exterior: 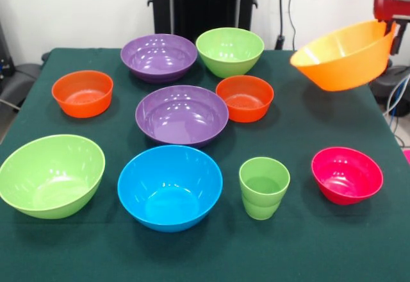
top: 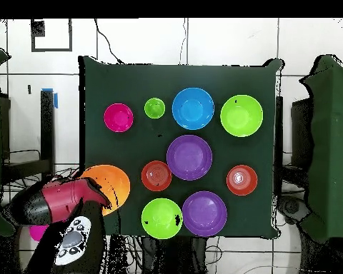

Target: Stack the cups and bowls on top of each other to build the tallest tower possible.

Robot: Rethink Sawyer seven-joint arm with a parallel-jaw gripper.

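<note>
My gripper (exterior: 391,31) is shut on the rim of the large orange bowl (exterior: 343,54) and holds it tilted in the air above the table's right side. In the overhead view the gripper (top: 101,199) and this bowl (top: 114,181) are at the lower left. The light-green cup (exterior: 263,187) stands upright between the blue bowl (exterior: 170,187) and the pink-red bowl (exterior: 346,174). Two purple bowls (exterior: 182,115) (exterior: 159,57), two lime-green bowls (exterior: 51,175) (exterior: 230,51) and two orange-red bowls (exterior: 82,93) (exterior: 245,97) sit apart, none stacked.
The dark green table (exterior: 320,250) ends close behind the far bowls. The black pedestal (exterior: 202,3) stands at the far side. Cables hang at the right edge (exterior: 394,96). Bare cloth lies along the near edge and below the held bowl.
</note>
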